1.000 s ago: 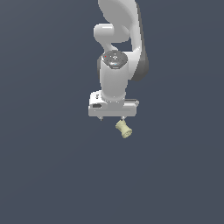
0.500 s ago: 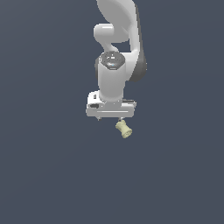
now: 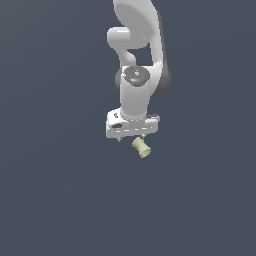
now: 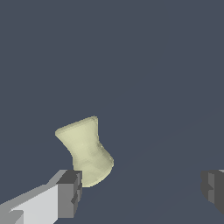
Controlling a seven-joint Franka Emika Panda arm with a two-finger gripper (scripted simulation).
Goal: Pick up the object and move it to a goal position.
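Spool (image 3: 141, 148) tilted, axis diagonal.

No text, label, brand, number or sign can be read in either view. The white arm (image 3: 137, 75) carries only a dark round cap with tiny red and white specks, too small to make out, and the pale spool (image 4: 86, 150) is unmarked.

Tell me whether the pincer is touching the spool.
Cannot tell. In the wrist view the spool sits right beside one fingertip of the open pincer, overlapping its edge; neither contact nor gap shows plainly.
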